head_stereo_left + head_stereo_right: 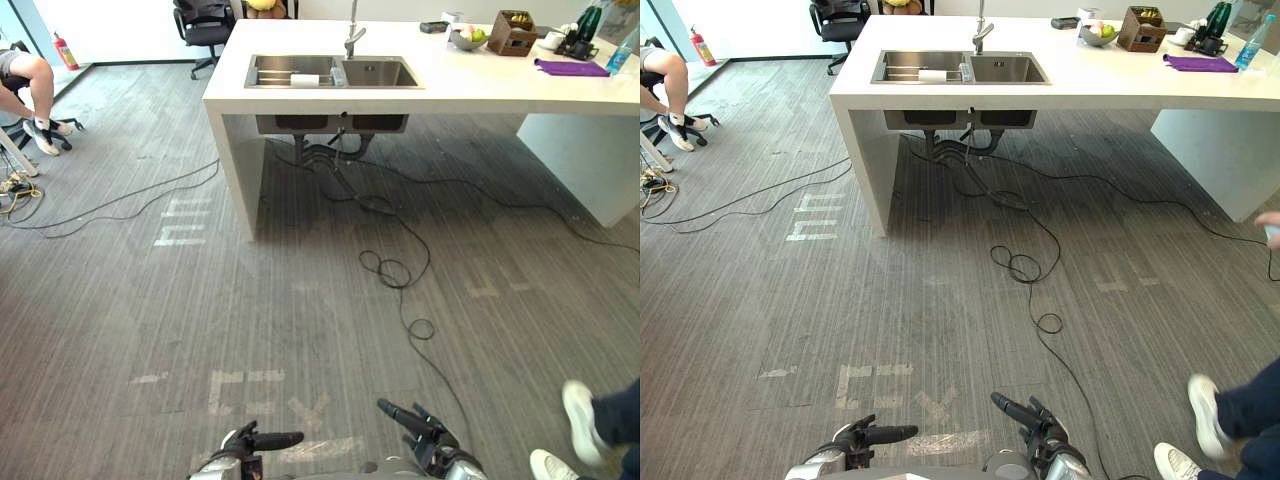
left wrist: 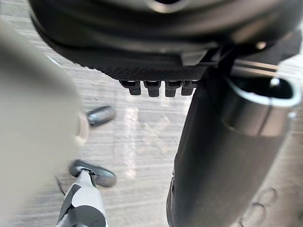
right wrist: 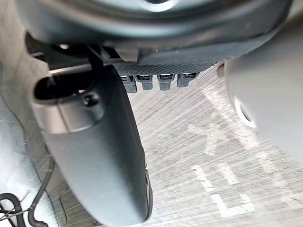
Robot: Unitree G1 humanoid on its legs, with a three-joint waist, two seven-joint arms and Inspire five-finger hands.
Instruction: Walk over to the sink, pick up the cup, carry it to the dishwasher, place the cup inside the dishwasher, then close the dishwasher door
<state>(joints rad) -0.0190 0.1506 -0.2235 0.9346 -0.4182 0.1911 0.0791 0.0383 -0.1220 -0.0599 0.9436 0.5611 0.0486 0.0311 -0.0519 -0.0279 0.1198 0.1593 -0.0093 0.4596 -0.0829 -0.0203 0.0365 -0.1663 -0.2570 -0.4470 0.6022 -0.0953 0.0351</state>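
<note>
Left hand [image 1: 246, 442] and right hand [image 1: 430, 441] are black, slim-fingered; wrists [image 1: 467, 466] silver-grey; palms [image 2: 156, 72] finely textured.

Grey carpet floor [image 1: 250, 320], white counter [image 1: 470, 85], office chair [image 1: 205, 22]

I can read no word or number anywhere ahead of me. The worn pale markings [image 1: 182, 222] on the grey striped carpet floor [image 1: 120, 300] near the white table [image 1: 480, 85], and a closer set [image 1: 262, 392], are broken strokes, one like a cross, with no sure letter among them. Any print on the clear plastic bottle [image 1: 622, 50] is too small to tell.
</note>
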